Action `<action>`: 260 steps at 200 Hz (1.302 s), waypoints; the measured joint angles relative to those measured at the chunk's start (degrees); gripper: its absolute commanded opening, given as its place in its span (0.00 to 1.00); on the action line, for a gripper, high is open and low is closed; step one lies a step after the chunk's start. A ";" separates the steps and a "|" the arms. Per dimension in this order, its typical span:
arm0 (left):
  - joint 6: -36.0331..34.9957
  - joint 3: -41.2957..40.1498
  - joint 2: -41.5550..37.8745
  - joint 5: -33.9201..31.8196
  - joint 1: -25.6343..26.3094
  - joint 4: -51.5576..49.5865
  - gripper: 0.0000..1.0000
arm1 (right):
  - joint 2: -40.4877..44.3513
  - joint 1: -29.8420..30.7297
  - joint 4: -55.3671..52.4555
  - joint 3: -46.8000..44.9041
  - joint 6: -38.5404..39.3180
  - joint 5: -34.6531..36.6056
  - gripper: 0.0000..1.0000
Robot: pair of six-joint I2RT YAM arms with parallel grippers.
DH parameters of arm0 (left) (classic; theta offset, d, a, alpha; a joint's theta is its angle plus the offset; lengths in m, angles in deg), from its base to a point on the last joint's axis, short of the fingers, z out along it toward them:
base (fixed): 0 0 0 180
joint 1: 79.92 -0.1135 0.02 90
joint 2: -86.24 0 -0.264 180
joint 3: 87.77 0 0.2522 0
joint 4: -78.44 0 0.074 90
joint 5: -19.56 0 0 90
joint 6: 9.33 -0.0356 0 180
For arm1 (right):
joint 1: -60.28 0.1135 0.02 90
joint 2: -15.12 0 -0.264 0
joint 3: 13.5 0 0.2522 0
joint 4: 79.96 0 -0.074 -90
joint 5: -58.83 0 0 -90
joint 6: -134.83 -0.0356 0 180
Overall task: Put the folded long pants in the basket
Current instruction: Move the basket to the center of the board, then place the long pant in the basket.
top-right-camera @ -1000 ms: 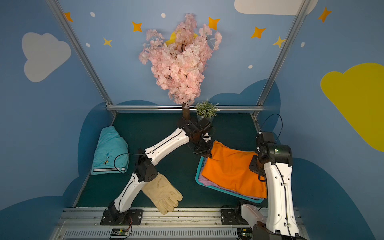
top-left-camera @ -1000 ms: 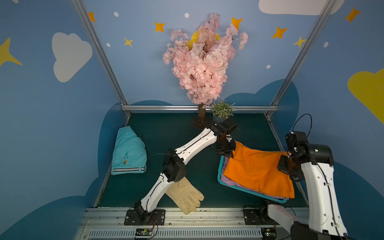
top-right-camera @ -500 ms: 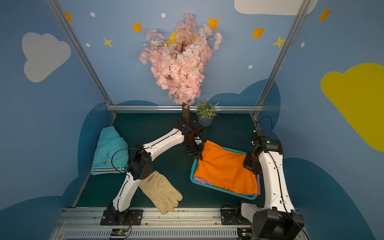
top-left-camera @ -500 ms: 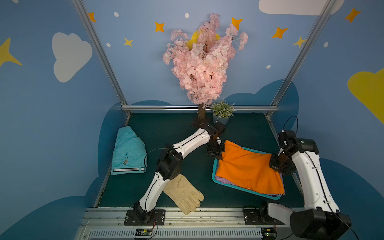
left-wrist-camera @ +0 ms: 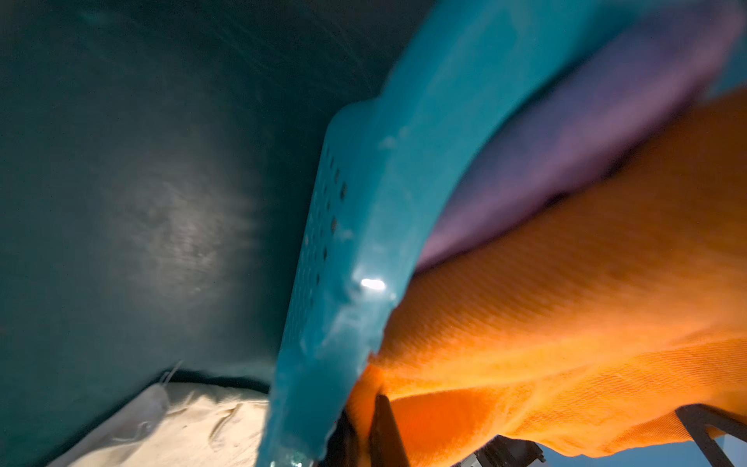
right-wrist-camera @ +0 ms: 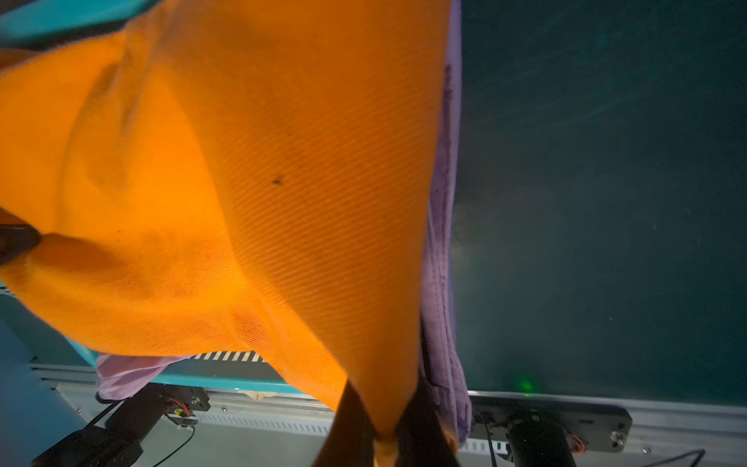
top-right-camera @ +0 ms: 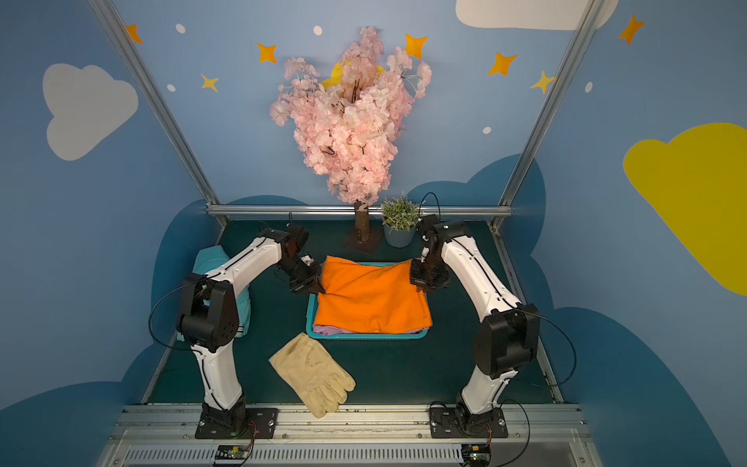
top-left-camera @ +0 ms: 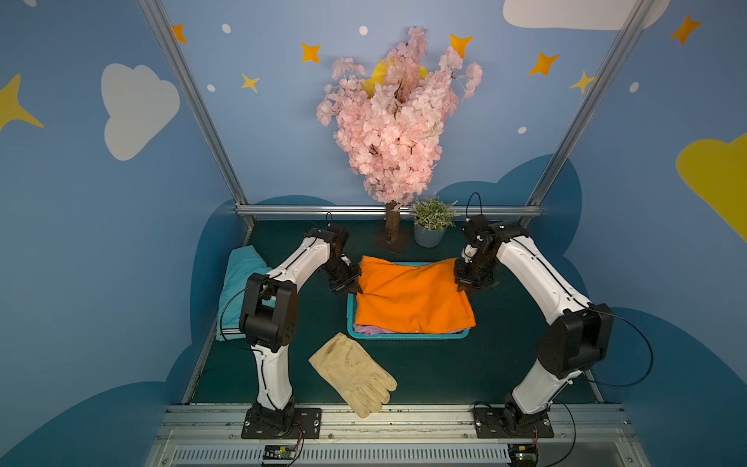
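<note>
The orange pants (top-left-camera: pixel 408 299) lie spread over the basket (top-left-camera: pixel 351 319), on top of the lilac pants (top-left-camera: pixel 372 329), whose edge shows at the near rim. The two side edges are lifted. The left fingers (left-wrist-camera: pixel 384 432) are closed on the middle of the left edge and the right fingers (right-wrist-camera: pixel 351 432) are pinched on the middle of the right edge.

The step in hand seems to be to lay this garment down. To do it well, I think both arms should lower their edges together and at the same height, so the fold does not open. In both top views the left wall of the basket is bare, while the cloth reaches over the right rim. A small shift to the left before the release would probably bring it fully inside. The fingers should open only when the edges rest on the pile.

The turquoise pants (top-left-camera: pixel 238 275) wait on the counter (top-left-camera: pixel 525 364) at the far left, partly behind the left arm. The glove (top-left-camera: pixel 351 372) lies near the front and should stay there.
</note>
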 measured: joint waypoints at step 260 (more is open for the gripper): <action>-3.39 -5.70 -3.78 4.28 -3.58 -1.62 0.02 | -5.62 -3.96 -0.11 0.66 7.56 -4.79 0.00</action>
